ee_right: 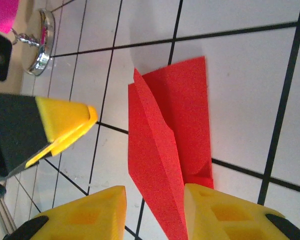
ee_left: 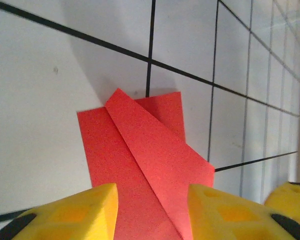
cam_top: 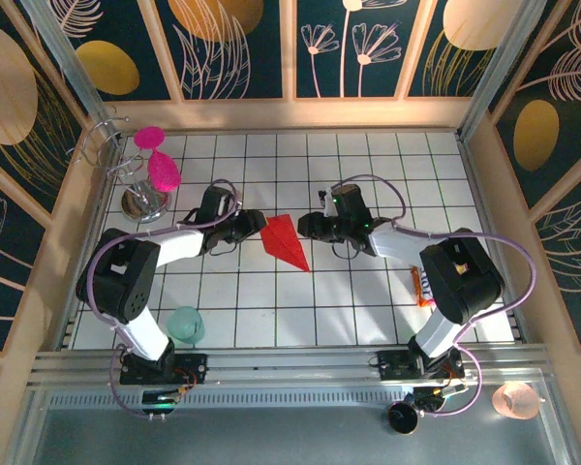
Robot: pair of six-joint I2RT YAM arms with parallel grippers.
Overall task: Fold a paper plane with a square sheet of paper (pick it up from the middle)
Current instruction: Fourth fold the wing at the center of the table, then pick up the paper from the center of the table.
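1. The paper plane (cam_top: 285, 241) lies flat on the white tiled worktop (cam_top: 368, 320), right in the middle of the overhead frame. It is bright red, with its sharp point aimed toward the lower right and its broader end toward the upper left.
2. The left hand (cam_top: 255, 229) comes in from the left and sits just beside the plane's broad end. In its own wrist view its two yellow fingers (ee_left: 85, 212) stand spread at the bottom of the frame, with the red paper running up between them and clear of both pads. It is not pinching anything.
3. The right hand (cam_top: 307, 227) reaches in from the right, just beside the plane's upper edge. In its wrist view its yellow fingers (ee_right: 90, 215) are likewise spread at the bottom of the frame. The plane's narrow end runs down between them, close against the right-hand pad; I cannot tell whether it touches.
4. From that same wrist view, the plane's centre ridge stands up a little from the tiles and one wing lies flat to the right of it. A yellow finger of the left hand shows at the left edge of the frame.
5. One magenta goblet hangs on a chrome stand (cam_top: 143, 202) at the upper left of the worktop, well apart from the plane.
6. A pale teal cup (cam_top: 186, 325) sits at the lower left, and a small orange object (cam_top: 421, 289) lies at the right, beside the right arm.
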